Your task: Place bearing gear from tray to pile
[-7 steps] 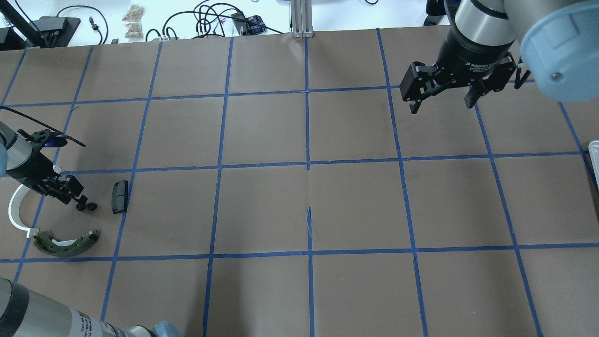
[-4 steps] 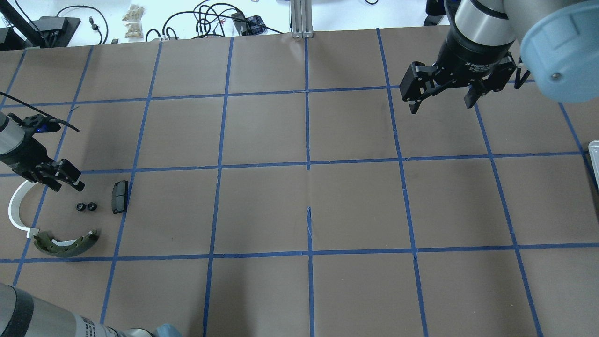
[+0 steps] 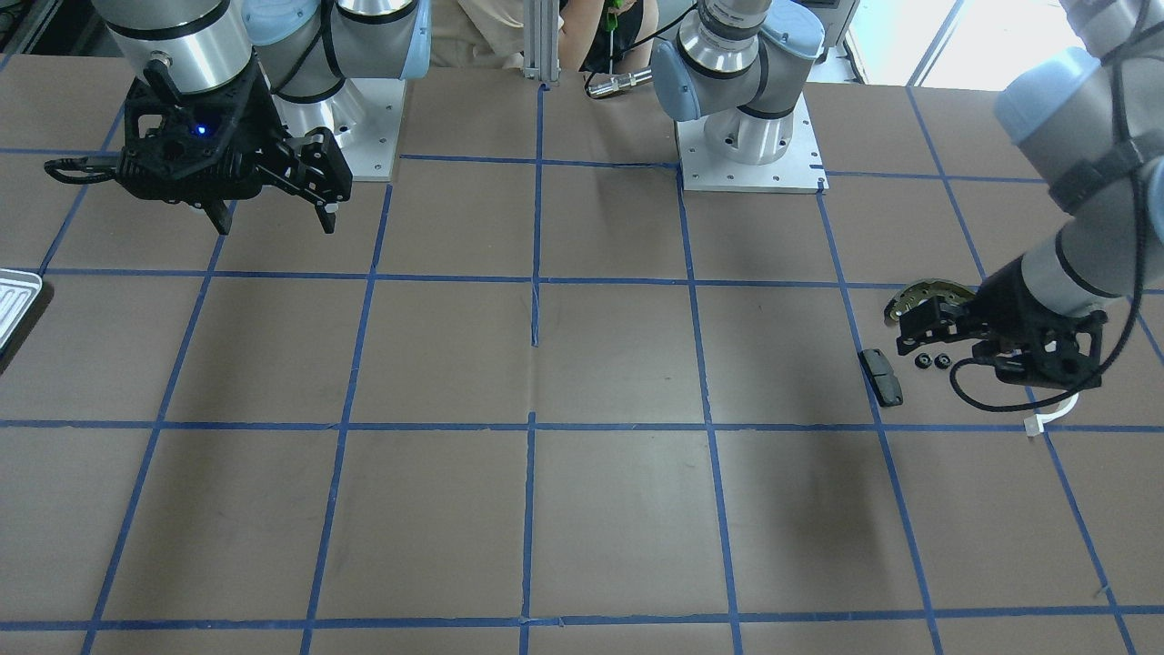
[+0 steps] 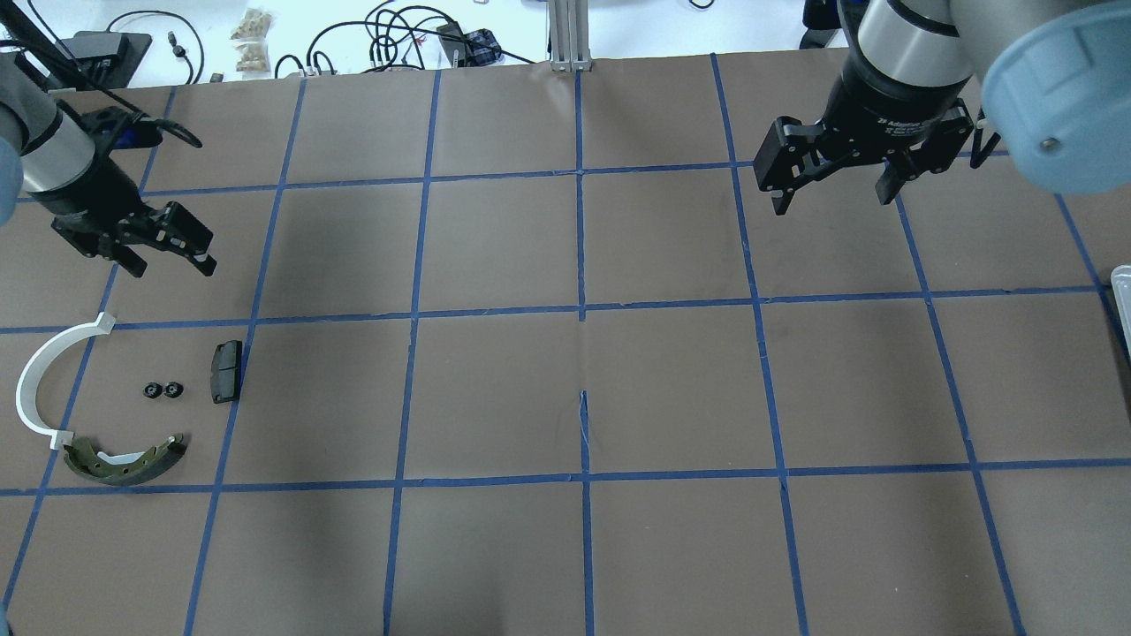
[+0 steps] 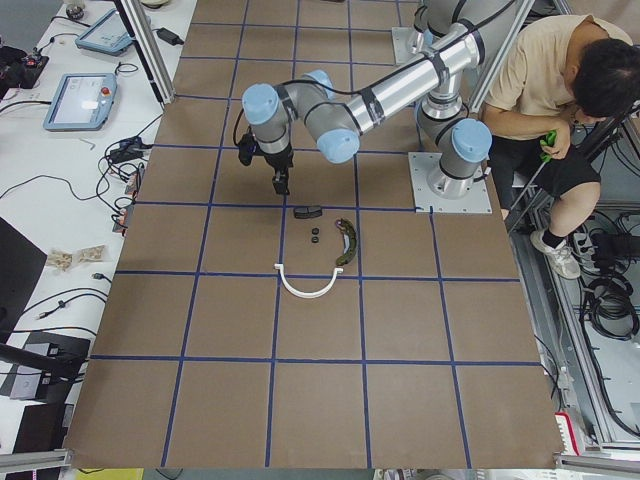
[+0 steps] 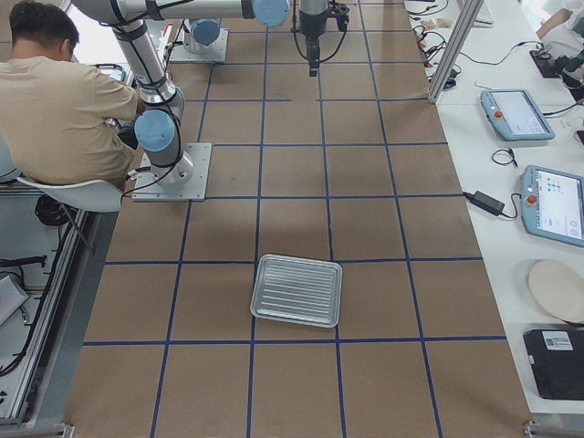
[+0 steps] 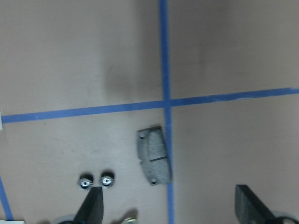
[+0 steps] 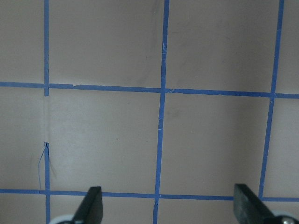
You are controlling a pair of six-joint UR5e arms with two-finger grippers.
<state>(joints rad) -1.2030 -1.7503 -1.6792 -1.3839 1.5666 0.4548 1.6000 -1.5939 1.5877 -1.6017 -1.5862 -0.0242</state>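
Note:
Two small black bearing gears [image 4: 163, 389] lie side by side on the table in the pile, between the white plastic arc [image 4: 34, 380] and the small dark pad [image 4: 226, 371]. The olive brake shoe [image 4: 124, 461] lies just in front of them. My left gripper [image 4: 170, 261] is open and empty, raised beyond the pile. Its wrist view shows the gears [image 7: 96, 180] and the pad [image 7: 154, 156] below it. My right gripper [image 4: 834, 201] is open and empty over bare table at the far right. The ribbed silver tray [image 6: 296, 290] holds nothing.
Only the tray's rim [image 4: 1122, 296] shows at the right edge of the overhead view. Cables and bench clutter [image 4: 398, 40] lie beyond the table's far edge. A seated person [image 5: 560, 90] is beside the robot bases.
My left gripper has opened off the two gears, left them on the table, and risen away toward the far side. The right gripper has not moved.

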